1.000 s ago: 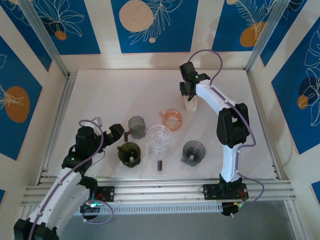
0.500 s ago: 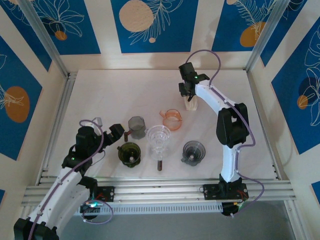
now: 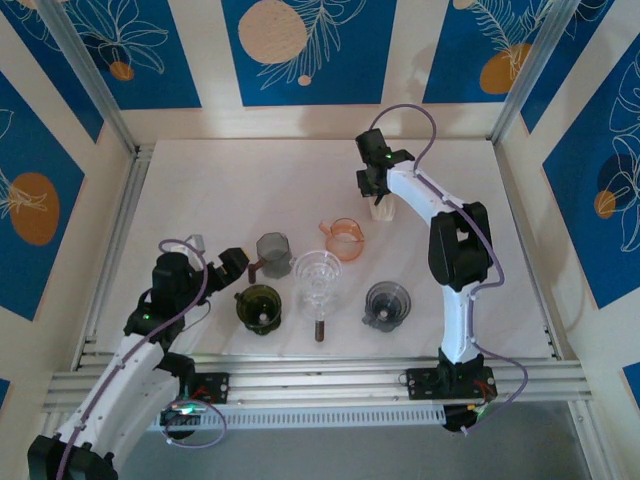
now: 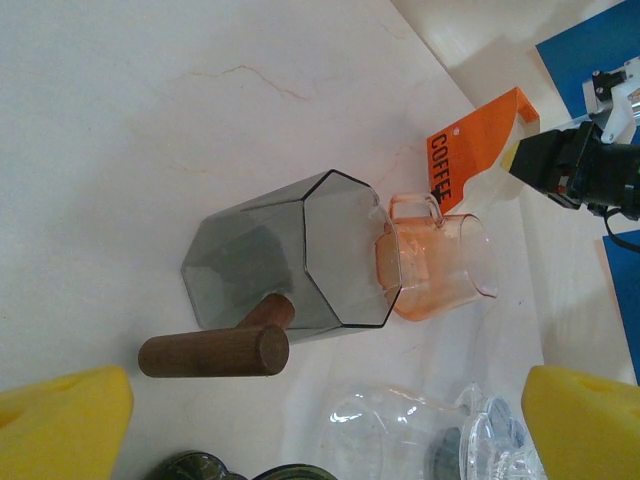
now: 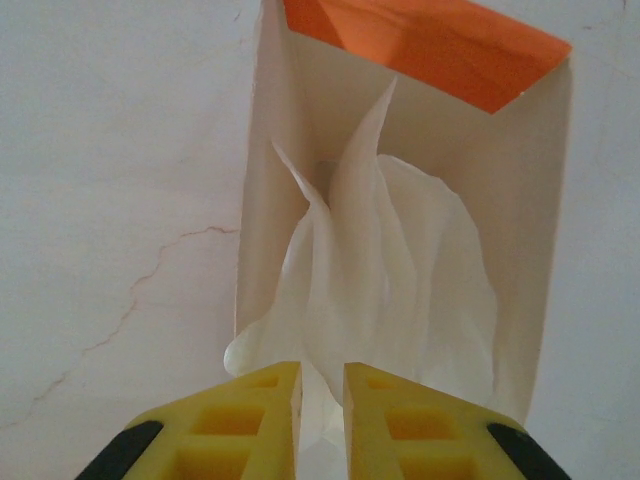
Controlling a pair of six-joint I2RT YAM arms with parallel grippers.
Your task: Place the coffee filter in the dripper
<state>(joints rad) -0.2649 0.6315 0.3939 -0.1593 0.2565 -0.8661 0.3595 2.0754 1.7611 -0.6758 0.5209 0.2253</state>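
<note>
An open-topped box with an orange flap holds several white coffee filters. It stands at the back of the table and shows orange with "COFFEE" lettering in the left wrist view. My right gripper reaches into its mouth, yellow fingers nearly together with the edge of one filter between them; from above the right gripper sits on top of the box. Mid-table stand a clear glass dripper, a grey jug with a wooden handle and an orange one. My left gripper hangs wide open beside them, holding nothing.
A dark green dripper and a dark grey one stand in the front row. A wooden handle sticks out toward the near edge. Aluminium rails border the front, and patterned walls close in the other sides.
My right arm has shifted slightly at the box, its fingers staying on the filter. The left arm has not moved.
</note>
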